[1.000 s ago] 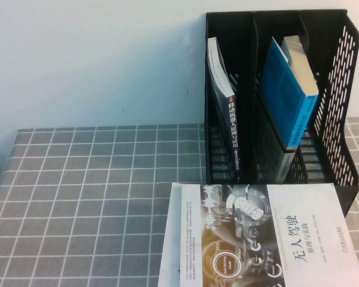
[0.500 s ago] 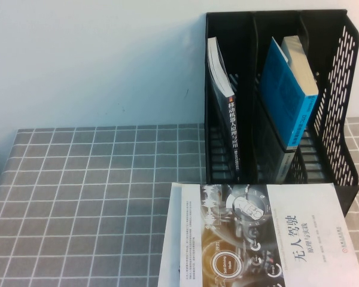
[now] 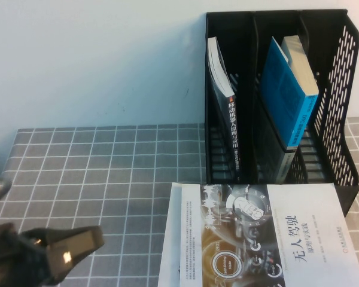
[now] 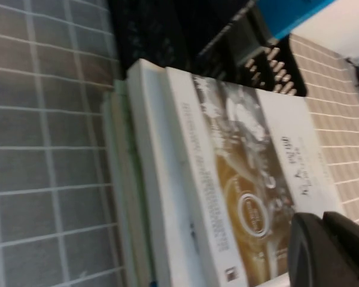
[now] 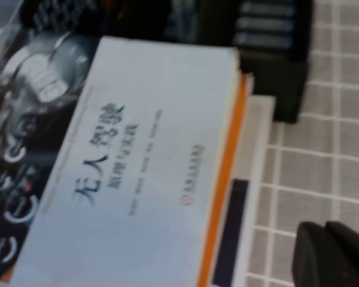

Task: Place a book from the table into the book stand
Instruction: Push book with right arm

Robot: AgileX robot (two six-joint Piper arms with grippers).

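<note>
The book [image 3: 269, 236], white with a dark and gold dial collage and a black title, lies flat at the front right of the table [image 3: 96, 173]. It tops a small stack, as the left wrist view shows [image 4: 239, 149]. Right behind it stands the black book stand [image 3: 341, 101]. My left gripper [image 3: 87, 244] is shut and empty, low at the front left, a little way left of the book; its dark fingers [image 4: 323, 251] show against the grey cloth. My right gripper [image 5: 332, 254] is shut and empty, over the grey cloth beside the book's orange-edged side [image 5: 137, 149].
A white book with a black spine [image 3: 222, 89] leans in the stand's left slot and a thick blue book [image 3: 287, 89] in the middle slot. Other books [image 4: 128, 179] lie under the top one. A pale wall rises behind the table.
My left arm has come into the high view at the lower left, reaching toward the book. The book, the stand and its contents have not moved.
</note>
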